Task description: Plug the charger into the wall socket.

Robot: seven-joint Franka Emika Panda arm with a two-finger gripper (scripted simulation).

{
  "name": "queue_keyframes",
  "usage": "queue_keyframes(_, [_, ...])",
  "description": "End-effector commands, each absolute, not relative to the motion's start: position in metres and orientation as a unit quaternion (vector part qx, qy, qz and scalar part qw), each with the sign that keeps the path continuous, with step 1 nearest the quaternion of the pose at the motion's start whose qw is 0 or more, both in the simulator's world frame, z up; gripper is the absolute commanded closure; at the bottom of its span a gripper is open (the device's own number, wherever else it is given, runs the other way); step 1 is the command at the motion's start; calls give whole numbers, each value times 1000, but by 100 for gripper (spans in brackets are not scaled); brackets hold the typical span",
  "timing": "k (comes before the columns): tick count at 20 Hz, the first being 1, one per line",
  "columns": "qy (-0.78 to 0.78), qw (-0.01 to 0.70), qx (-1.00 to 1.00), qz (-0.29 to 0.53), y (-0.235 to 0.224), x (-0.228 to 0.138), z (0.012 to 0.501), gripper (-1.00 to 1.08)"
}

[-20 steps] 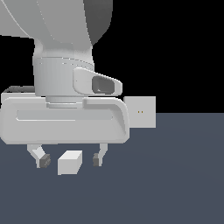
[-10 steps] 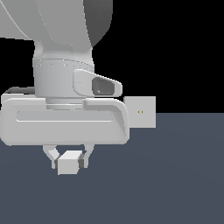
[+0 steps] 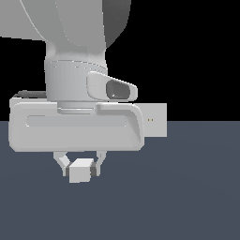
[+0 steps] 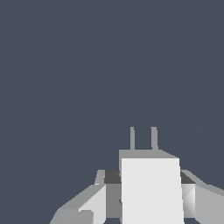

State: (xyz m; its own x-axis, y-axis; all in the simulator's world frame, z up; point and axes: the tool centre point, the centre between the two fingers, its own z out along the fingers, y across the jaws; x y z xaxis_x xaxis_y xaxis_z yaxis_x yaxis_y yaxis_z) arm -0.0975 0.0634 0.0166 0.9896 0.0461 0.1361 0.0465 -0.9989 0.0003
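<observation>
The charger (image 3: 80, 171) is a small light-grey block held between my fingers just above the dark floor. My gripper (image 3: 80, 168) is shut on it, one finger on each side. In the wrist view the charger (image 4: 151, 190) fills the space between the fingers (image 4: 94, 203), and its two thin prongs (image 4: 132, 138) point away from the hand. The wall socket (image 3: 156, 120), an upright light-grey square plate with two tiny yellowish dots, stands further back towards the exterior view's right. The hand's body hides part of it.
The dark blue-grey floor (image 3: 187, 197) spreads around the gripper, under a black background. The arm's large white hand body (image 3: 75, 131) blocks much of the exterior view's left.
The fingers closed inward from wide open onto the charger. Since then the hand has risen slightly and the charger has lifted with it.
</observation>
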Motion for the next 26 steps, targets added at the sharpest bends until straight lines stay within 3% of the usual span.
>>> queue_keyframes(1, [-24,1,-997,-69,55,-94,21,108])
queue_keyframes(26, [-47,3,-997,-69,-93,-18,98,108])
